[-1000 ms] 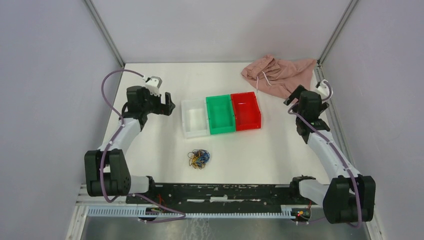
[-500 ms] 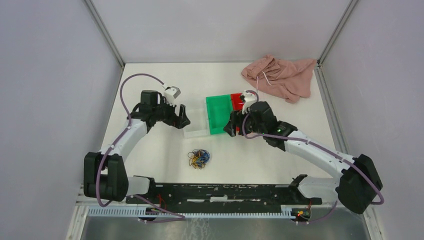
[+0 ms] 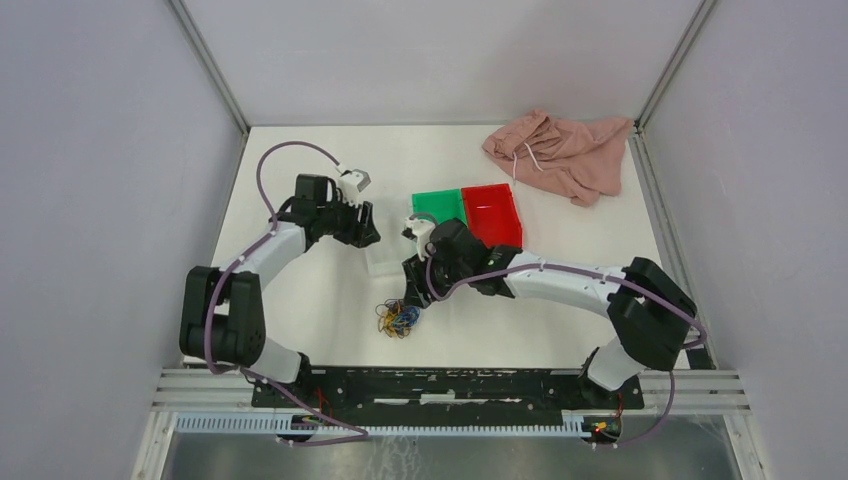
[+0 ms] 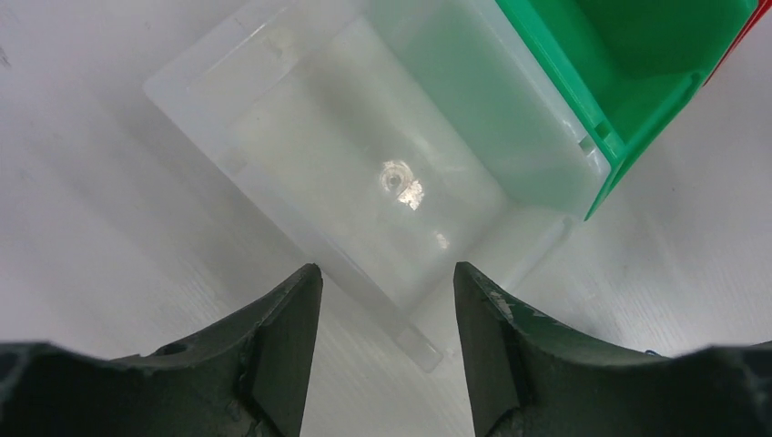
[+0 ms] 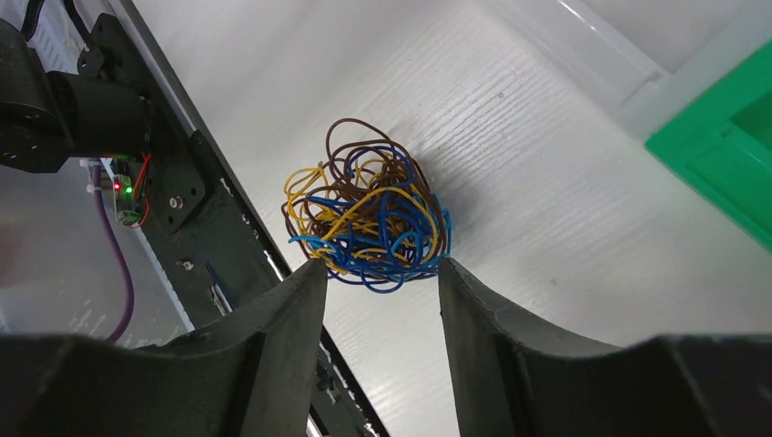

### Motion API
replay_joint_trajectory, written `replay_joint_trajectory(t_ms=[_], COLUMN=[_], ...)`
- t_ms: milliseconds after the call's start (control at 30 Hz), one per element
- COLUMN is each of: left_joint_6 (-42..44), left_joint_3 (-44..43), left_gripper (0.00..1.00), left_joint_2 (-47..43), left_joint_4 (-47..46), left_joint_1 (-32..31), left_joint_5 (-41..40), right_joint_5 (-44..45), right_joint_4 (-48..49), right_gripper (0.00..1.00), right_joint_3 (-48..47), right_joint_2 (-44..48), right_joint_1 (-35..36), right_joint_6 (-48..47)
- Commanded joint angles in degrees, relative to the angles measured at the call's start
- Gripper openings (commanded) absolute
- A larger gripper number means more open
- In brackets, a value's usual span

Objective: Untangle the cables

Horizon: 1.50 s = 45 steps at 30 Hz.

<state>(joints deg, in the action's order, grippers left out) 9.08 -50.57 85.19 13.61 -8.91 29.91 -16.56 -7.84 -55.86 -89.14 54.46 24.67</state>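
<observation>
The cables (image 3: 398,318) are a small tangled clump of blue, yellow-orange and dark brown-red wires lying on the white table near the front rail. In the right wrist view the cables (image 5: 369,218) lie just beyond my fingertips. My right gripper (image 5: 380,266) hovers over them, open, with nothing between its fingers; from above the right gripper (image 3: 408,285) is just up-right of the clump. My left gripper (image 4: 387,270) is open above the near corner of the clear bin (image 4: 191,82), holding nothing. From above the left gripper (image 3: 368,232) sits at that bin's left side.
A green bin (image 3: 437,203) and a red bin (image 3: 490,212) stand in a row right of the clear bin (image 3: 385,262). A pink cloth (image 3: 560,150) with a white drawstring lies at the back right. The black front rail (image 5: 182,182) runs close in front of the clump.
The right arm swung from the far right across the bins to hover over the cables. The left gripper moved right over the clear bin. Both pairs of jaws narrowed.
</observation>
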Motion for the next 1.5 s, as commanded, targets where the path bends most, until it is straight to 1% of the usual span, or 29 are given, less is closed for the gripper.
replay_joint_trajectory(t_ms=[0, 133, 233, 367, 467, 533, 567, 633, 667, 733, 833, 900, 1100, 1200, 1267, 1367, 1467], left_joint_6=[0.27, -0.84, -1.71, -2.21, -2.05, -2.22, -2.03, -1.49, -0.93, 0.55, 5.03, 8.71, 22.47, 26.55, 28.83, 31.24, 31.70], left_joint_3=[-3.56, -4.22, -4.41, -6.43, -7.15, -7.53, -7.86, -8.76, -9.40, -11.23, -15.30, -17.58, -20.96, -19.85, -16.89, -9.82, -3.74], left_gripper=[0.59, 0.50, 0.46, 0.45, 0.44, 0.44, 0.47, 0.63, 0.69, 0.81, 0.93, 0.95, 0.97, 0.95, 0.93, 0.87, 0.83], left_joint_2=[0.65, 1.37, 1.82, 2.98, 2.66, 2.15, 1.84, 1.13, 0.58, -0.73, -3.32, -5.36, -15.32, -22.20, -27.38, -35.96, -40.96], left_joint_4=[-3.89, -5.72, -7.70, -7.88, -8.84, -9.70, -9.70, -8.83, -7.80, -4.79, 4.91, 11.97, 35.82, 42.25, 41.21, 35.20, 30.64], left_joint_1=[-0.51, -1.06, -1.29, -1.56, -1.49, -1.52, -1.47, -1.49, -1.47, -1.44, -1.39, -1.44, -1.41, -1.46, -1.52, -1.67, -1.90], left_joint_5=[-0.06, -0.07, 0.15, -0.70, -2.96, -5.20, -6.12, -7.57, -8.08, -8.26, -4.82, -1.73, 5.10, 7.84, 10.12, 14.52, 16.80], right_joint_5=[-2.69, -3.58, -3.37, -3.17, -2.88, -2.79, -2.74, -2.69, -2.58, -2.08, -1.92, -2.41, -7.04, -9.02, -10.37, -12.04, -12.84], right_joint_4=[3.17, 2.70, 2.61, 2.22, 2.06, 1.69, 1.57, 1.19, 0.86, -0.20, -2.20, -2.97, -2.82, -2.17, -1.13, 2.07, 3.72], right_gripper=[0.53, 0.49, 0.46, 0.40, 0.32, 0.22, 0.14, 0.02, 0.00, 0.00, 0.00, 0.00, 0.00, 0.00, 0.00, 0.00, 0.00], right_joint_3=[-3.96, -5.29, -5.64, -6.22, -6.52, -6.86, -7.05, -7.62, -7.93, -8.74, -10.66, -11.98, -14.51, -15.32, -15.89, -16.33, -16.97], right_joint_2=[-2.51, -4.69, -6.11, -7.26, -7.70, -7.97, -7.85, -7.11, -6.42, -4.52, -1.23, 0.81, 4.39, 4.08, 3.48, 2.09, 0.96], right_joint_1=[0.26, 0.82, 1.00, 1.10, 1.19, 1.19, 1.21, 1.30, 1.38, 1.44, 1.38, 1.40, 1.46, 1.45, 1.46, 1.40, 1.39], right_joint_6=[-1.46, -2.08, -2.40, -2.67, -3.01, -3.20, -3.22, -3.13, -3.10, -3.30, -3.48, -3.28, 0.27, 2.35, 3.84, 6.58, 8.83])
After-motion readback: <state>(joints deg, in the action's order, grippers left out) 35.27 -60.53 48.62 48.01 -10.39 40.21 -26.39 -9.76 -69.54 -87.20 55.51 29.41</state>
